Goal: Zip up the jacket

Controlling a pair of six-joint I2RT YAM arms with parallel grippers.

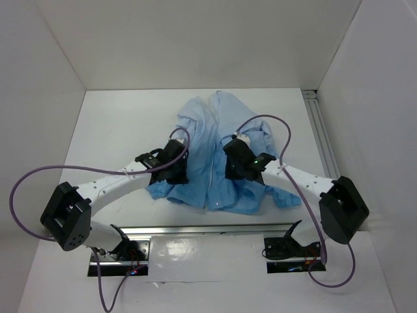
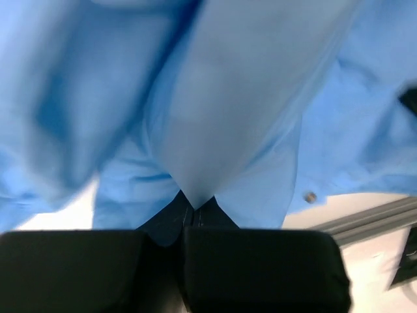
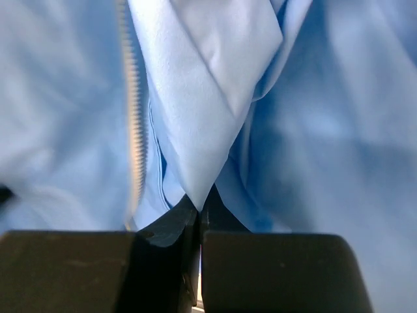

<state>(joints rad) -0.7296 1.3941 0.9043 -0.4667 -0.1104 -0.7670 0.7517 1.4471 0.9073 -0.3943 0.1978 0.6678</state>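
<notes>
The light-blue jacket (image 1: 215,163) lies crumpled in the middle of the white table, its front facing up. My left gripper (image 1: 174,160) sits on the jacket's left half, shut on a pinched fold of blue fabric (image 2: 195,163) that rises from between the fingertips (image 2: 193,212). My right gripper (image 1: 236,160) rests on the right half, shut on another fold of the jacket (image 3: 202,130). A pale zipper strip (image 3: 135,111) runs down just left of that fold. In the top view the zipper line (image 1: 212,176) runs between the two grippers.
White walls enclose the table on three sides. A metal rail (image 1: 215,229) crosses the near edge in front of the arm bases. Another rail (image 1: 322,137) runs along the right side. Purple cables (image 1: 273,120) loop over both arms.
</notes>
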